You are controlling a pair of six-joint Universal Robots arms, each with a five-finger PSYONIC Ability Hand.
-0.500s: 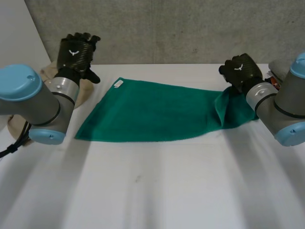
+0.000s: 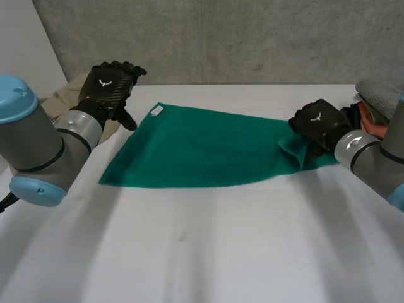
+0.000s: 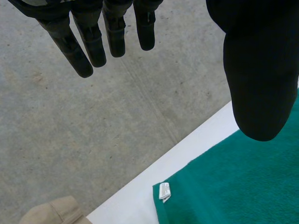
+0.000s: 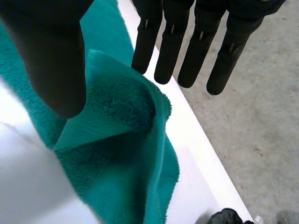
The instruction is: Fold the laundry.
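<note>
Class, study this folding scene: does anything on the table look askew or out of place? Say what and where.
The green towel is not flat: at the right hand its end stands up in a crumpled flap, while the rest lies smooth on the table.

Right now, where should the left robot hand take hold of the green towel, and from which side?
Probably the far corner with the white tag, nearest the open left robot hand. The green towel lies flat there with both edges free, so come from outside the corner, thumb low, and pinch the edge.
</note>
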